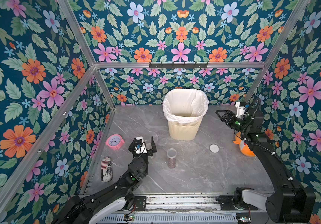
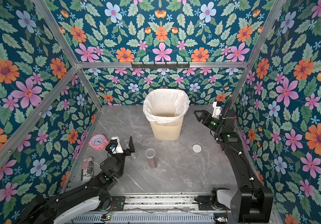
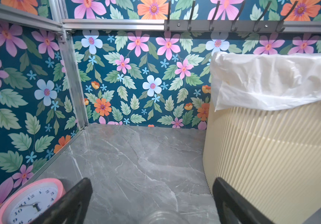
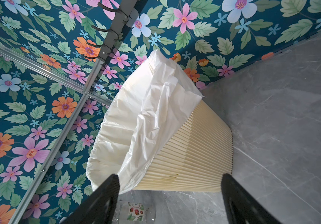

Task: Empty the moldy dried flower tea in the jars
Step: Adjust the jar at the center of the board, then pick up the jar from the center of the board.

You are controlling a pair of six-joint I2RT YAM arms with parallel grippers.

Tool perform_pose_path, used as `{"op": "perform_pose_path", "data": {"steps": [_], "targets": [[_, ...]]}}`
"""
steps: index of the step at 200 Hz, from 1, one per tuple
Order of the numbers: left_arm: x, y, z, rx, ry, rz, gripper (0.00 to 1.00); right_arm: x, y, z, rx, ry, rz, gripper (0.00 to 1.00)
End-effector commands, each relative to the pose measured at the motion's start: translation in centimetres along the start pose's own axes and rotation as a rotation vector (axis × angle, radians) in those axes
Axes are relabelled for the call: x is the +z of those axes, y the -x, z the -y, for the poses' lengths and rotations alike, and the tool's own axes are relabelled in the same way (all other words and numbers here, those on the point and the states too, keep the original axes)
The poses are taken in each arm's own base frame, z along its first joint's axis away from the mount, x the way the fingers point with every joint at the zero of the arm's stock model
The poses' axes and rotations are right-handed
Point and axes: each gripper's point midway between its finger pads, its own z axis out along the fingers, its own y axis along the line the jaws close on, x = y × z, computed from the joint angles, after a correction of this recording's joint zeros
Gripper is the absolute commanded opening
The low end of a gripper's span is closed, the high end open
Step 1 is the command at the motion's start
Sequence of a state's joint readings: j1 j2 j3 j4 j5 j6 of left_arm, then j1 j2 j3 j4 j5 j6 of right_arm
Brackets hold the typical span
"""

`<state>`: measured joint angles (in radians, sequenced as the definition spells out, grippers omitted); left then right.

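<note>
- So, left pincer [image 3: 151,184] has its jaws apart around the wide clear cylindrical jar [image 3: 163,218].
- And right pincer [image 4: 170,176]: jaws apart too, beside the cream ribbed bin [image 1: 184,130].

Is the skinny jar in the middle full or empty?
Partly full: reddish-brown bits fill the lower part of the upright narrow jar.

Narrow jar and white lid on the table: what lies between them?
Nothing. Between the jar and the lid the table is bare, as both top views show.
</note>
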<state>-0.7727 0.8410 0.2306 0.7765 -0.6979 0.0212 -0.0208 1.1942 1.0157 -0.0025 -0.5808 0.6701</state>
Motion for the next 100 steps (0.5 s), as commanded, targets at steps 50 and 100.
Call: {"op": "perform_pose_path", "data": {"steps": [50,100], "targets": [[0.5,2.0,4.5,0.118,-0.219,-0.156,0.99,-0.2,-0.5,-0.3,-0.026,0.011,-0.017,0.84],[-1.6,1.5,11.9,0.072,-0.597,-0.479,0.98,-0.4,-1.2,-0.1,-0.033,0.004,-0.044,0.84]]}}
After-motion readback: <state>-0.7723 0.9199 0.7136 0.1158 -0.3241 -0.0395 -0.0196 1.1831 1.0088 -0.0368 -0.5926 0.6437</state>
